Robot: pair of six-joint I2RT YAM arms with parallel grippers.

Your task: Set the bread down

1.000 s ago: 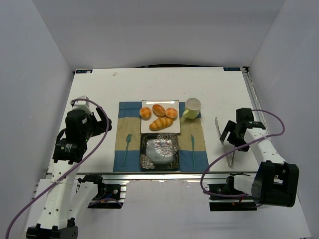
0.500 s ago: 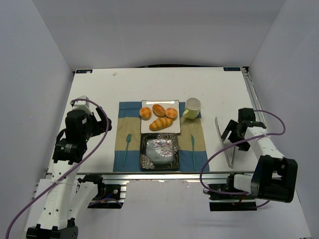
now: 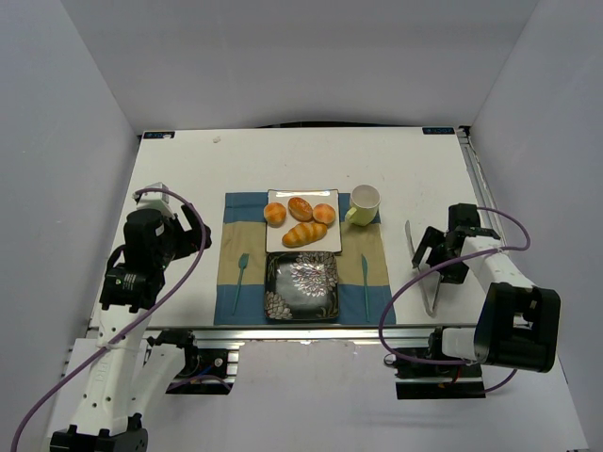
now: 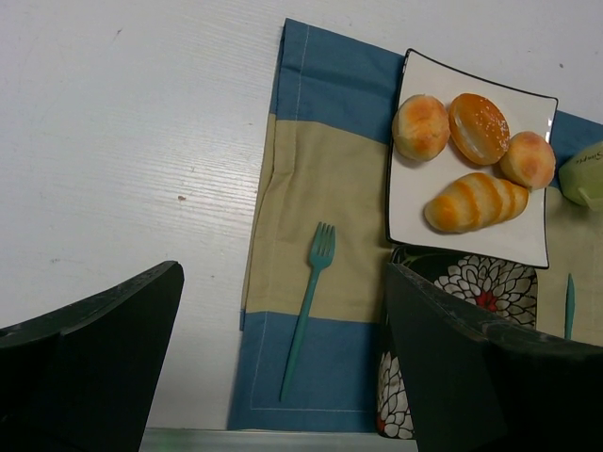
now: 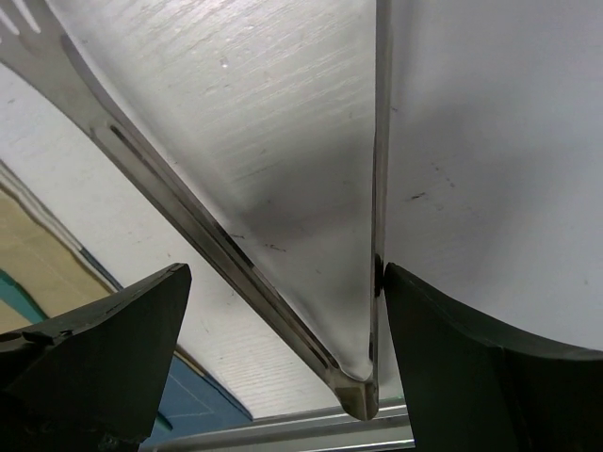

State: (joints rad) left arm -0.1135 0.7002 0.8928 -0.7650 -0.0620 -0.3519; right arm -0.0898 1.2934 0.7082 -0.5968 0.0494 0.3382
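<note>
The bread [image 3: 301, 208], a small oval roll with a dark brown top, lies on a white square plate [image 3: 325, 245] between two rounder orange buns and behind a long ridged loaf [image 3: 304, 234]. It also shows in the left wrist view [image 4: 479, 128]. My left gripper [image 3: 191, 233] is open and empty, left of the placemat; in its own view [image 4: 283, 377] it hangs above the mat's near-left corner. My right gripper [image 3: 439, 256] is open, low over metal tongs [image 3: 431, 299] on the table at the right. In the right wrist view the tongs [image 5: 188, 202] lie between the fingers of my right gripper [image 5: 283, 367], one arm against the right finger.
A black floral plate [image 3: 303, 282] sits in front of the white plate on a blue and tan placemat [image 3: 231, 250]. A teal fork [image 3: 240, 281] lies left of it and a teal utensil [image 3: 365, 282] right. A pale green cup [image 3: 364, 202] stands at the mat's far right corner.
My right gripper has shifted slightly left and down over the tongs, and the tongs have turned a little. The left arm and the bread have not moved.
</note>
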